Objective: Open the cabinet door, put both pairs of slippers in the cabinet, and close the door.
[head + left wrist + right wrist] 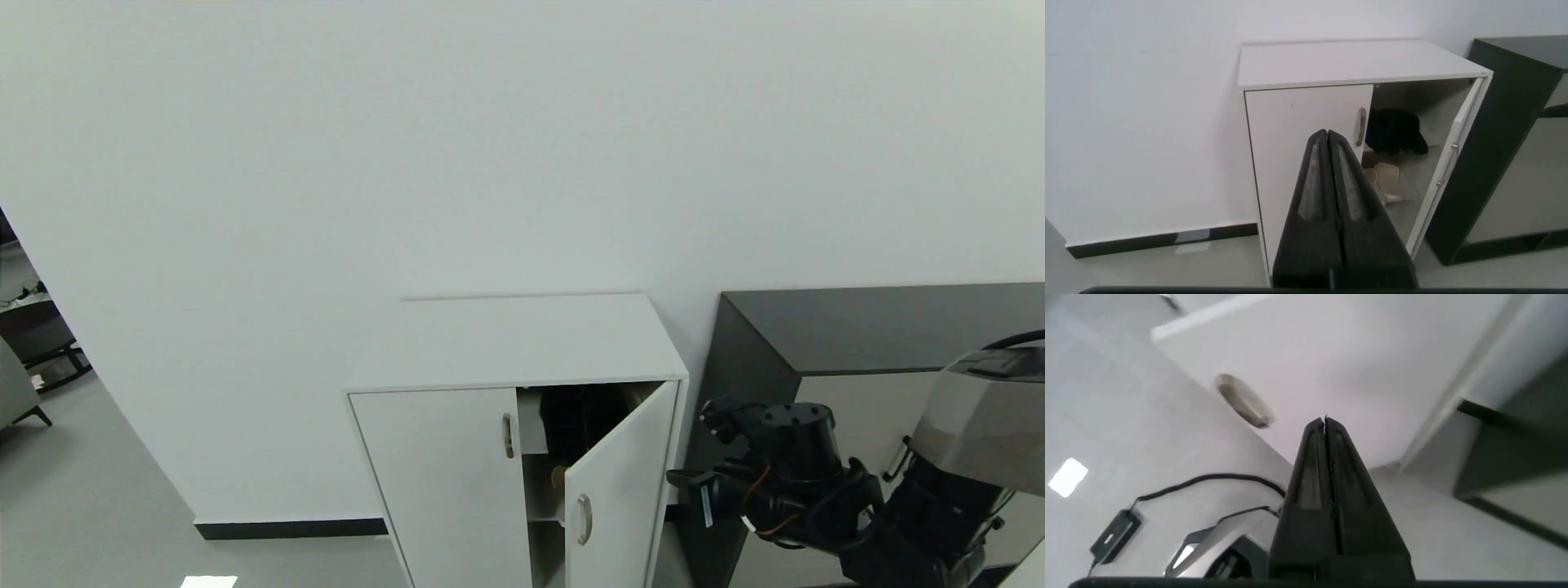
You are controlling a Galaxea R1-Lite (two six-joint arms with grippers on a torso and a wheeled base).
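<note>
Both pairs of slippers lie inside the cabinet (522, 343), straight ahead of the left gripper (1327, 135) and well apart from it. The black slippers (1398, 131) are on the upper shelf and the beige slippers (1388, 181) on the shelf below. The right door (620, 482) stands half open, and the slippers show through this gap. The left door (433, 474) is shut.

The left gripper has its two fingers pressed together and holds nothing. The right gripper (1327, 423) is also closed, with no gap between the fingers and nothing between them. Its tip points at the outer face of the right door, near the handle (1243, 400). I cannot tell if the tip touches the door.

Below the right gripper, a cable (1208, 486) lies on the floor (1094, 392). A dark unit (857, 327) stands just beside the cabinet, on the side of the right arm.
</note>
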